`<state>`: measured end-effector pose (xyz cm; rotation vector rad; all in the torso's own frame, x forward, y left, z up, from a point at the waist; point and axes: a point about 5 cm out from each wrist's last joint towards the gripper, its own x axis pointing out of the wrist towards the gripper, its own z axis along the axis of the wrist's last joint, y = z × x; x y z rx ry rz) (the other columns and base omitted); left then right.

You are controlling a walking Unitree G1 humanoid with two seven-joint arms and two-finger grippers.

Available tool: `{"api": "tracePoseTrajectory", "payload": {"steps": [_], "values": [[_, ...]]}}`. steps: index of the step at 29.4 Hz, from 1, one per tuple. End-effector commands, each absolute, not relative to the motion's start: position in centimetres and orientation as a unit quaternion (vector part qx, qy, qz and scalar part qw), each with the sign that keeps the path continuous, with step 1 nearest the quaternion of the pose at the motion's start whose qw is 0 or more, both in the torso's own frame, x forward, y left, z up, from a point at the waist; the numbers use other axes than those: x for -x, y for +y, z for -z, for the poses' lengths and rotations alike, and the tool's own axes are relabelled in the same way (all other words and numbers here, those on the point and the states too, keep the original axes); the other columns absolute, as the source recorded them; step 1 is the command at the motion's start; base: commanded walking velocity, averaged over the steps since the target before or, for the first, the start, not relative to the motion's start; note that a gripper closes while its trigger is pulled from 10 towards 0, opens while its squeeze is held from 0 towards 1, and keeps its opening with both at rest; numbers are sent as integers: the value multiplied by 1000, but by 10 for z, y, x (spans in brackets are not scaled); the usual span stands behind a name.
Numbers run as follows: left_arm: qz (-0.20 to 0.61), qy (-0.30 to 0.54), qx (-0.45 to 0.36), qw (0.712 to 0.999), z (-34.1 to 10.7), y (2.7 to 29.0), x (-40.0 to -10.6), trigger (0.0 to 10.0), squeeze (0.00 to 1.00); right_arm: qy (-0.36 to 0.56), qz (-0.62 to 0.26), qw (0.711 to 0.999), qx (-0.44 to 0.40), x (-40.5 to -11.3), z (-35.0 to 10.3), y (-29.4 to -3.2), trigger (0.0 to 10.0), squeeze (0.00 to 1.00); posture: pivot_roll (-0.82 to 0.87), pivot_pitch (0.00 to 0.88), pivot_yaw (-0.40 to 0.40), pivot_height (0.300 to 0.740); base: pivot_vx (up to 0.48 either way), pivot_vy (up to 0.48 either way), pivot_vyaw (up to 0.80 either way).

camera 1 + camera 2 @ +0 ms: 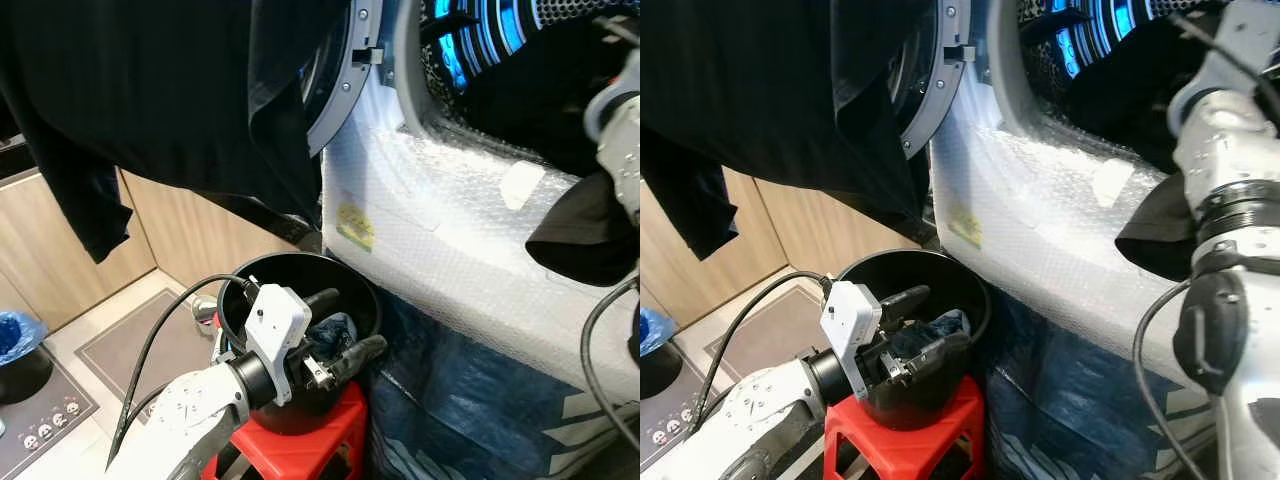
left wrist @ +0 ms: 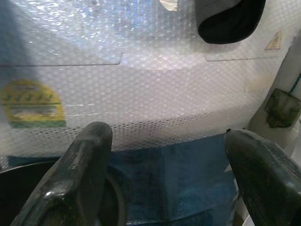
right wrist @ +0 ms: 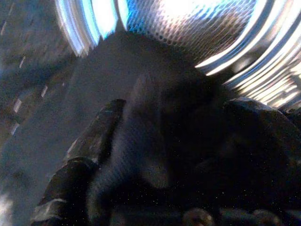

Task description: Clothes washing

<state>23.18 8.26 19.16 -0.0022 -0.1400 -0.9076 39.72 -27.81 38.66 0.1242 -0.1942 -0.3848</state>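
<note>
We are mid-load: the washing machine (image 1: pixel 440 230), wrapped in bubble film, fills the 2 o'clock side, with dark clothes (image 1: pixel 540 100) already piled in its drum mouth and one dark piece (image 1: pixel 585 235) spilling over the lip at 3 o'clock. Our right gripper (image 3: pixel 141 155) is at the drum, its fingers wide open, with dark cloth in front of them. Some laundry (image 1: pixel 330 335) is left in the black bucket (image 1: pixel 300 275) at 6 o'clock, where our left gripper (image 1: pixel 340 330) hangs wide open, empty.

Home laundry nook w/ front-load washer (image 1: pixel 470 240), wood cabinets (image 1: pixel 190 235), tiled floor (image 1: pixel 70 340).
</note>
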Motion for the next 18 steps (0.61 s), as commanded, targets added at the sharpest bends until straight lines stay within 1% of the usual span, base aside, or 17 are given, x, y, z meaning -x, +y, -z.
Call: {"api": "tracePoseTrajectory", "payload": {"steps": [1,4,5,6,7,10,12,14,17,18], "values": [[441,-75,-2,894,-195,81,-231,10000,0,-131,201,967,-88,-392,-402,-282,10000,0,-8,28,-40,740,0,0,0],[441,-75,-2,894,-195,81,-231,10000,0,-151,167,968,-106,-392,-409,-276,10000,0,-7,25,-39,740,0,0,0],[441,-76,-2,894,-195,81,-231,10000,0,-140,59,985,-78,-399,-407,-254,10000,0,-7,23,-38,740,0,0,0],[441,-76,-2,894,-195,81,-231,10000,0,-140,59,985,-78,-399,-407,-254,10000,0,-7,23,-38,740,0,0,0],[442,-76,-2,894,-195,81,-231,10000,0,-132,15,990,-50,-401,-405,-245,10000,0,-7,23,-38,740,0,0,0],[443,-75,-2,893,-195,81,-231,10000,0,-116,-30,993,-14,-403,-397,-237,10000,0,-11,20,-35,740,0,0,0],[444,-75,-2,893,-195,81,-231,10000,0,-140,-73,987,23,-401,-397,-233,10000,0,-16,18,-33,740,0,0,0],[447,-75,-1,891,-195,80,-231,10000,0,-152,-151,977,-8,-394,-395,-233,10000,0,-21,15,-30,740,0,0,0],[450,-75,-1,890,-195,79,-232,10000,0,-172,-210,962,8,-384,-392,-235,10000,0,-25,13,-26,740,0,0,0],[451,-75,-1,889,-195,79,-232,10000,0,-182,-239,953,23,-378,-389,-235,10000,0,-27,11,-23,740,0,0,0]]}}
